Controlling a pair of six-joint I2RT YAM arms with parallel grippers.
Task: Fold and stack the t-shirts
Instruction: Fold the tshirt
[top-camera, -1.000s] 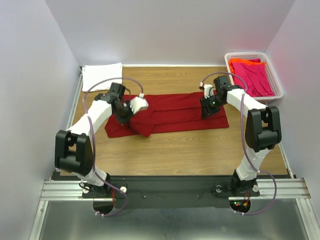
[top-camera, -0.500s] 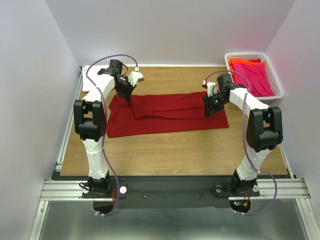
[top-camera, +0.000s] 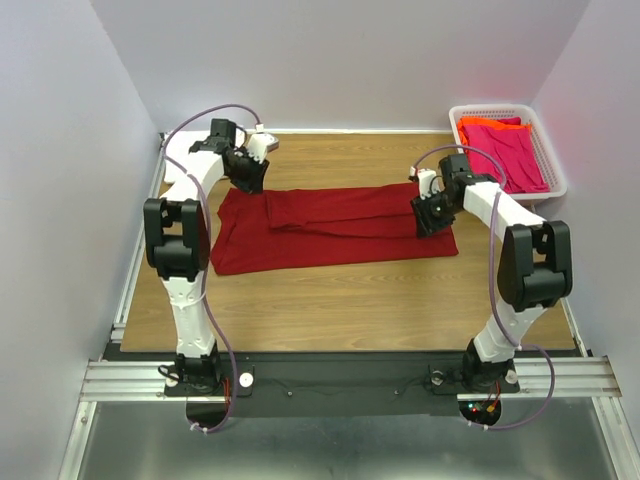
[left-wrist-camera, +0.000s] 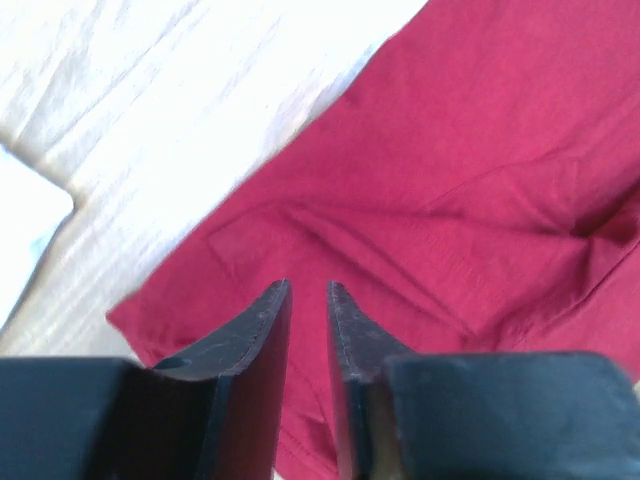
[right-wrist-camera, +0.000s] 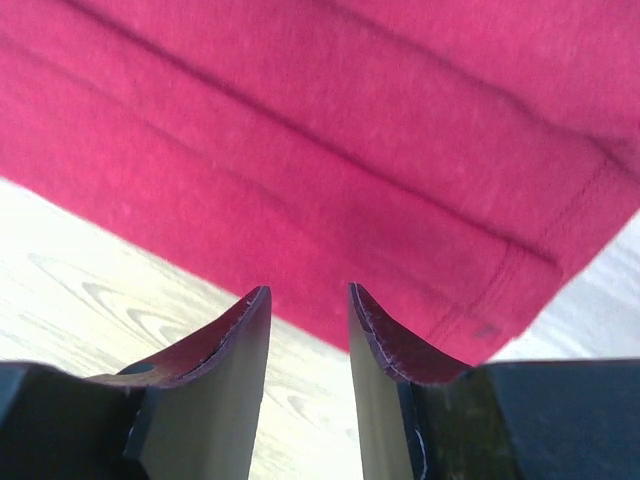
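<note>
Pale wooden worktop (top-camera: 340, 300) fills the booth between plain grey-white walls, and both arms reach across it from the near edge. A large dark red cloth t-shirt (top-camera: 330, 235) lies flat across the middle of the worktop, stretched from left to right, with a long strip of its far side folded over onto itself.

The left arm (top-camera: 185, 180) stretches to the far left, and the left jaws hang over the far left corner of the dark red t-shirt (left-wrist-camera: 480, 180). In the left wrist view they stand slightly parted with a narrow slit between them and nothing in it, their tips over the red cloth close to its edge. The tips do not touch the cloth.

The right arm (top-camera: 495, 212) bends in to the right end of the dark red t-shirt (right-wrist-camera: 350, 130). The right jaws are spread, gripping nothing, just above the stitched hem, with bare wood showing between their tips.

A folded white cloth t-shirt (top-camera: 172, 150) sits in the far left corner, mostly hidden behind the left arm. At the far right stands a white plastic lattice basket (top-camera: 505, 107), well apart from the red shirt. It holds a bright pink t-shirt (top-camera: 510, 155) and, along its far side, an orange t-shirt (top-camera: 480, 123).
</note>
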